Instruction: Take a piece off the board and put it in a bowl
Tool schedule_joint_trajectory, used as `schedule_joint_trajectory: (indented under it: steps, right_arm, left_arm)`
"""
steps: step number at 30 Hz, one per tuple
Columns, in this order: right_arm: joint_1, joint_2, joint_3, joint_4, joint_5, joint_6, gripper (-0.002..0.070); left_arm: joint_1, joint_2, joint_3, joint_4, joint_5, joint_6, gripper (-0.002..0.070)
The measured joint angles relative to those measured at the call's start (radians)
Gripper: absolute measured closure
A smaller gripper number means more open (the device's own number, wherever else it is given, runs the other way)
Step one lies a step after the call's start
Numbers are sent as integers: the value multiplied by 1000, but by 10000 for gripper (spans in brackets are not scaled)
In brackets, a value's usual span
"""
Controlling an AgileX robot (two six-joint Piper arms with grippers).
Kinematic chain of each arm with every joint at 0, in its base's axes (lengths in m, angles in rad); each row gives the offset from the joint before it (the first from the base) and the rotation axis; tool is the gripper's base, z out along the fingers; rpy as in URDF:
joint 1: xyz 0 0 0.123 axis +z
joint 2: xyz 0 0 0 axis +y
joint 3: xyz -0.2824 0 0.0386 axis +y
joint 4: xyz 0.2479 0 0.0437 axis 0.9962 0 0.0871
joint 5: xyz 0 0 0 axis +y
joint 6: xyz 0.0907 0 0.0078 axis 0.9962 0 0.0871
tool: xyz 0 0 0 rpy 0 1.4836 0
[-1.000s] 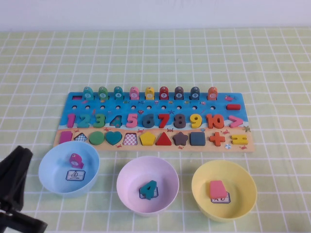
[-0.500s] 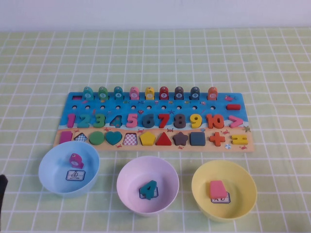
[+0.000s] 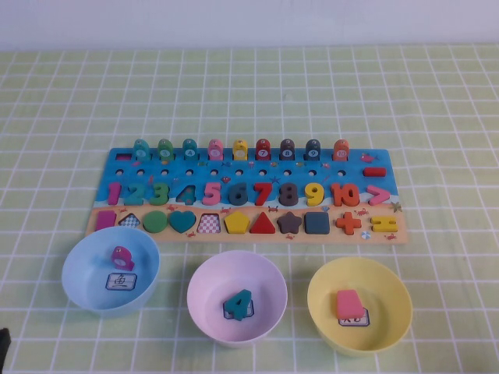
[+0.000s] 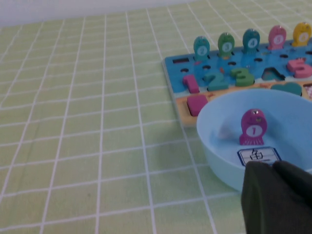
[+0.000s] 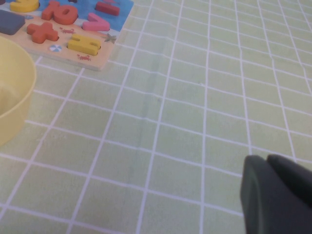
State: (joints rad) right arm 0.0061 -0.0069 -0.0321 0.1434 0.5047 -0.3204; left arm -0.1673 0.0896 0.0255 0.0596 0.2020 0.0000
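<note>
The pink trapezoid piece (image 3: 348, 302) lies in the yellow bowl (image 3: 398, 312) at the front right, over its white label. The board (image 3: 394, 175) lies across the middle of the table behind three bowls, with one checkered shape slot bare beside the teal heart. My left gripper (image 4: 269, 165) is shut and empty, just in front of the light blue bowl (image 4: 219, 126); only a dark sliver of that arm (image 3: 2, 347) shows in the high view. My right gripper (image 5: 265, 158) is shut and empty over bare cloth, right of the yellow bowl (image 5: 14, 92) and out of the high view.
The light blue bowl (image 3: 82, 261) holds a magenta fish ring piece (image 3: 119, 256). The pink bowl (image 3: 269, 284) holds a teal number 4 (image 3: 238, 304). A green checked cloth (image 3: 437, 101) covers the table.
My left arm has drawn back out of the lower left corner of the high view. The board, bowls and pieces have not moved.
</note>
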Motion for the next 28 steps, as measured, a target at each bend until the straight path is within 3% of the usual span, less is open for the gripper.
schedule_joint_trajectory:
  steps: [12,28]
  right_arm:
    - [0,0,0,0,0,0,694]
    - [0,0,0,0,0,0,694]
  left_arm:
    - [12,-99,0,-42,154,44,678]
    - [19,-99,0,-42,166,40,678]
